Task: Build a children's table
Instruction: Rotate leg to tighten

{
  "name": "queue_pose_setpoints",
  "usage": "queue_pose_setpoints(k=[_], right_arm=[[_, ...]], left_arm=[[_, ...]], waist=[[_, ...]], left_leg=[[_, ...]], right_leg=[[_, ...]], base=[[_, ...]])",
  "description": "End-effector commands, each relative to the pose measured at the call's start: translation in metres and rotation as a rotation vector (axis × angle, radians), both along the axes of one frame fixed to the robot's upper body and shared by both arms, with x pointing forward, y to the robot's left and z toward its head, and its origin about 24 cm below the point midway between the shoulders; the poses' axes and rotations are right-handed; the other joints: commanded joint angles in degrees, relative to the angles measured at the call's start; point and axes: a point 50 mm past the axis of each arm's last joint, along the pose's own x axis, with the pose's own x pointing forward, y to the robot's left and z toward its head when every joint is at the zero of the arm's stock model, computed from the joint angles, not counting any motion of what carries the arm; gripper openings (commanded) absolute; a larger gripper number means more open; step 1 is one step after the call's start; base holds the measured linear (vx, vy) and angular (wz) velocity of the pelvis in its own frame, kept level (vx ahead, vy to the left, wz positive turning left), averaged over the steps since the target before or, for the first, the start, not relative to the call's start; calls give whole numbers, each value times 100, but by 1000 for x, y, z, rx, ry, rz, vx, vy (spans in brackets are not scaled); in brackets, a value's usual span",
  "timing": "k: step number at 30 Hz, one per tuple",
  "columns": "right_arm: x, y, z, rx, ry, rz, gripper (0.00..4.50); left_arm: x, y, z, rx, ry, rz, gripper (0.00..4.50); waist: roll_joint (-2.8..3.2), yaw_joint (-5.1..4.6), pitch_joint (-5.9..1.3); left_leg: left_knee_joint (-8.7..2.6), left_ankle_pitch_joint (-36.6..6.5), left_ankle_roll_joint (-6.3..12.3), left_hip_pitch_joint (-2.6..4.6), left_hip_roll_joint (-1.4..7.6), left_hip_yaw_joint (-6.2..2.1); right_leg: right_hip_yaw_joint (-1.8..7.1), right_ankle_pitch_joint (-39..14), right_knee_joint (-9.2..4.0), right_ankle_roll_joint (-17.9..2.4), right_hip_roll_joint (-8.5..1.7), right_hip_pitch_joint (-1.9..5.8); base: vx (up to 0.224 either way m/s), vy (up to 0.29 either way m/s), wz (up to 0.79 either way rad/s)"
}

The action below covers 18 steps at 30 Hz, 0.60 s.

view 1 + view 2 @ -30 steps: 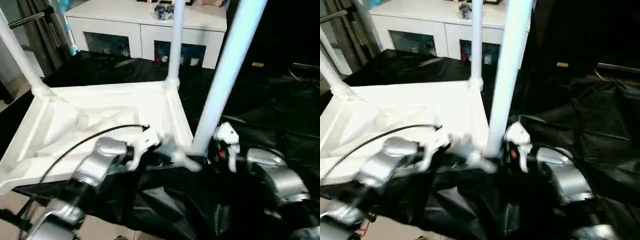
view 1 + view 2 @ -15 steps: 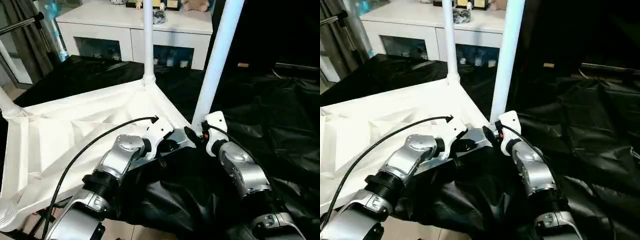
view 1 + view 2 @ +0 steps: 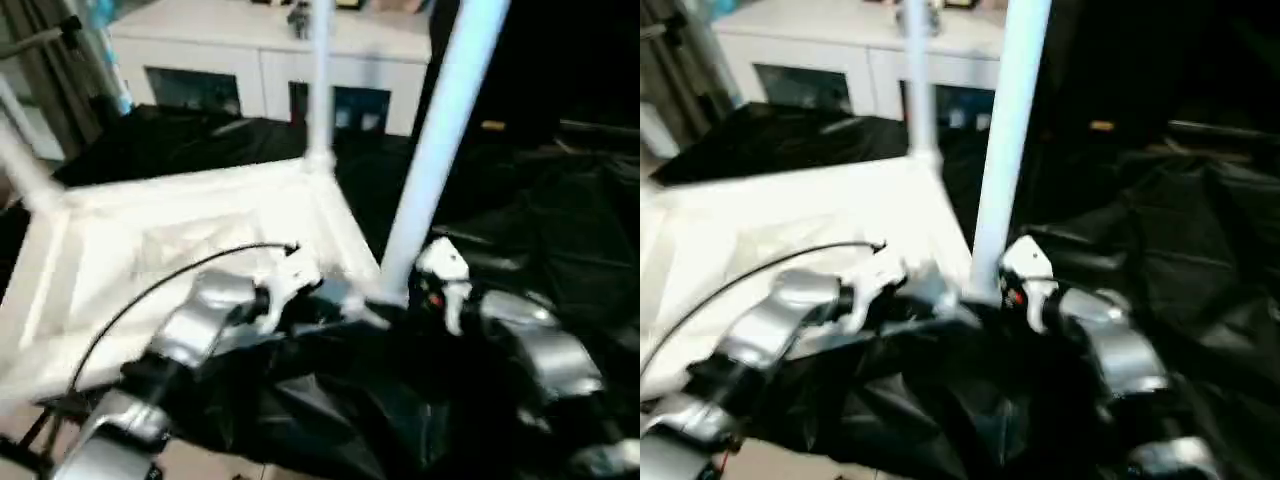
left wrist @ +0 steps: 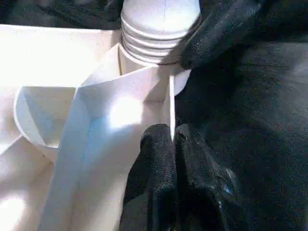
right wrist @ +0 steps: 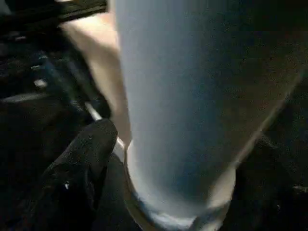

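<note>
White tabletop (image 3: 180, 230) rim pinched (left fingers (image 4: 159, 159)), leg (image 3: 440, 140) upright.

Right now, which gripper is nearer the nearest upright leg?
Right. The right gripper sits against the leg base; the left gripper pinches a tabletop rib beside that socket.

A pale leg (image 5: 187, 106) is standing close before the camera, its ringed base seated (where it widens) just beside one black finger (image 5: 79, 168) of the right tool.
</note>
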Motion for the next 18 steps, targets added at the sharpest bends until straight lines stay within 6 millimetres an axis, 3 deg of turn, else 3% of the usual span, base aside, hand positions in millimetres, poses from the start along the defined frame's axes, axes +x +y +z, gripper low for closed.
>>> queue_pose_setpoints(k=[1, 5, 7, 12, 18], right_arm=[[-10, 13, 0, 11, 53, 173, 372], [-14, 10, 1, -9, 78, 234, 349], [-15, 11, 2, -9, 82, 240, 338], [-17, 17, 1, -8, 98, 263, 296], [-18, 19, -2, -7, 108, 250, 272]], left_arm=[[-8, -5, 0, -4, 18, -93, 0], [-9, 3, 1, 4, 24, -102, 0], [-9, 4, 2, 6, 26, -104, 0], [-10, 8, 3, 16, 28, -108, 0], [-6, 8, 1, 22, 18, -70, 0]], waist=[[-90, 26, -336], [-75, 80, -341], [-73, 85, -338], [-56, 79, -307], [-69, 65, -317]], left_leg=[[-342, -1200, 460, 24, 119, 24], [-318, -874, 538, 32, 130, 41], [-321, -881, 528, 42, 132, 41], [-363, -1296, 290, 69, 132, 35], [-359, -1298, 231, 55, 119, 24]], right_leg=[[184, -1035, -302, -1405, -233, 267], [159, -527, -226, -1551, -218, 285], [157, -562, -228, -1548, -220, 284], [169, -1258, -304, -1369, -231, 267], [173, -1321, -303, -1294, -230, 273]], base=[[0, 0, 0], [0, 0, 0], [0, 0, 0], [0, 0, 0], [0, 0, 0]])
